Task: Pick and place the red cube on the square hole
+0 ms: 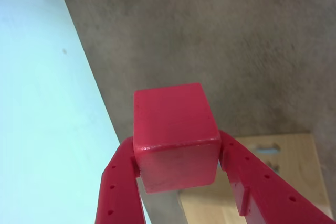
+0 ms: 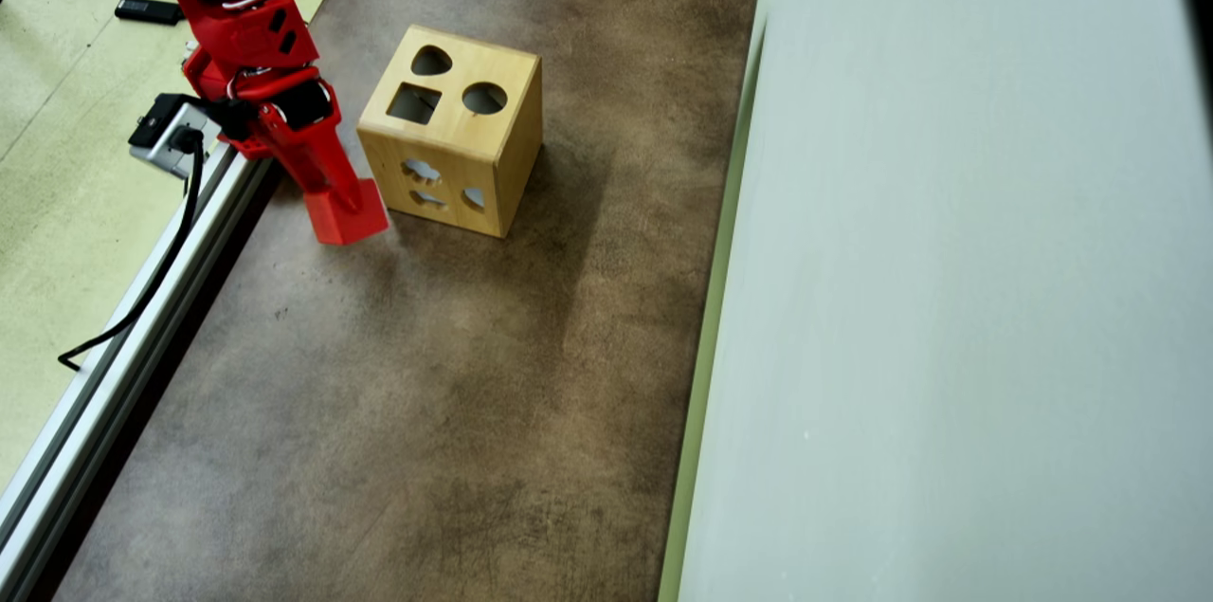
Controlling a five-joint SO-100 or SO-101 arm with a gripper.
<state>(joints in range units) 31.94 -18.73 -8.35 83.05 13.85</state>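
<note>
The red cube (image 1: 176, 135) fills the middle of the wrist view, pinched at its two sides by the red fingers (image 1: 118, 187) of my gripper (image 1: 177, 153), which is shut on it. In the overhead view the gripper (image 2: 341, 202) holds the cube (image 2: 353, 221) just left of the light wooden box (image 2: 455, 171), near its lower left corner and beside its side wall. The square hole (image 2: 414, 103) is a dark cut-out on the left of the box's top face, up and to the right of the cube. The wrist view catches only part of the box (image 1: 286, 182).
The box's top also has a round hole (image 2: 484, 98) and a heart-like hole (image 2: 431, 61). The brown table (image 2: 426, 393) is bordered by an aluminium rail (image 2: 123, 337) on the left and a pale wall (image 2: 948, 251) on the right. A black cable (image 2: 142, 299) hangs off the arm.
</note>
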